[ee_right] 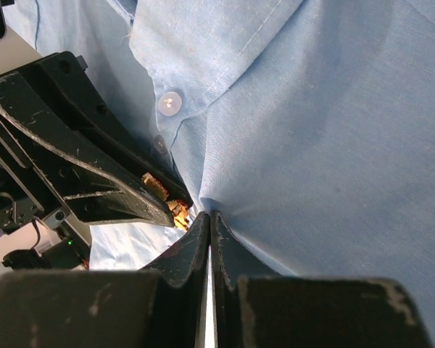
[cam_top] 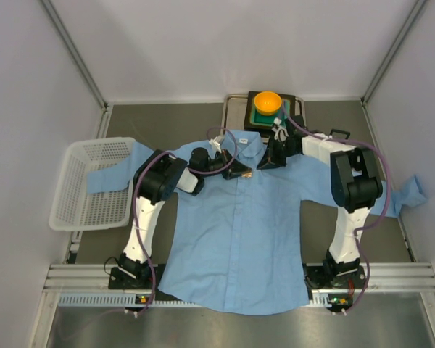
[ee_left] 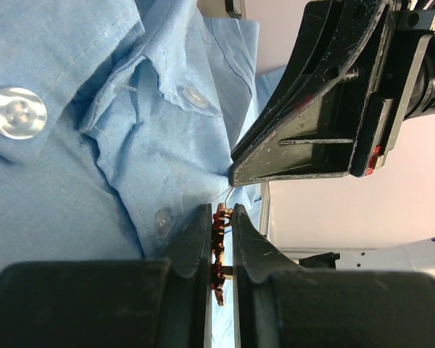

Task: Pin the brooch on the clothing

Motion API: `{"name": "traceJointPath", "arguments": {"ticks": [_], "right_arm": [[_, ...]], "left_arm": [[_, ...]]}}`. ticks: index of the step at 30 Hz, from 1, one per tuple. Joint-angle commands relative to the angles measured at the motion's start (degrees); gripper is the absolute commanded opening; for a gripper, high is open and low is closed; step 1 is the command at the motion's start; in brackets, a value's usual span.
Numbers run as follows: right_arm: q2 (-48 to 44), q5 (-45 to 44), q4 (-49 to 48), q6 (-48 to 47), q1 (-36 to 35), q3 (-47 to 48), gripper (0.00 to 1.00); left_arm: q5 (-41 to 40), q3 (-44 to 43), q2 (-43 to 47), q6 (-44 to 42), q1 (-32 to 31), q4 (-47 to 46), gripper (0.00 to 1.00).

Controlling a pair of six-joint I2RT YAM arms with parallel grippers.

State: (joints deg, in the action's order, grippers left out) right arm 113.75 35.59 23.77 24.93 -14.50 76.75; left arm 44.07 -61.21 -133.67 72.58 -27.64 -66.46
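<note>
Left gripper (ee_left: 221, 217) and right gripper (ee_right: 209, 216) tip to tip over the light blue shirt (cam_top: 239, 239), spread mid-table; right gripper's fingers together, pinching cloth below the collar (cam_top: 241, 141). White basket (cam_top: 87, 156) at left. Orange bowl (cam_top: 267, 102) at far edge. Red-orange brooch (ee_left: 219, 250) clamped in the left gripper, just beside the pinched cloth.

So left arm (cam_top: 141, 232) and right arm (cam_top: 342, 235) both leaned inward, left fingers (ee_left: 192, 246) clamped narrow, right fingers (ee_right: 192, 246) pinched fully together, tips nearly meeting.
</note>
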Motion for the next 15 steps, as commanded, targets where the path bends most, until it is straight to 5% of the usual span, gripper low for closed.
{"name": "traceJointPath", "arguments": {"ticks": [1, 15], "right_arm": [[-4.07, 4.40, -3.64, 2.06, -0.35, -0.20, 0.00], [-4.07, 4.40, -3.82, 2.14, -0.79, -0.90, 0.00]], "left_arm": [[0.05, -1.98, -0.72, 0.11, -1.19, -3.33, 0.00], [-0.22, -3.04, -1.51, 0.29, -2.16, -3.50, 0.00]]}}
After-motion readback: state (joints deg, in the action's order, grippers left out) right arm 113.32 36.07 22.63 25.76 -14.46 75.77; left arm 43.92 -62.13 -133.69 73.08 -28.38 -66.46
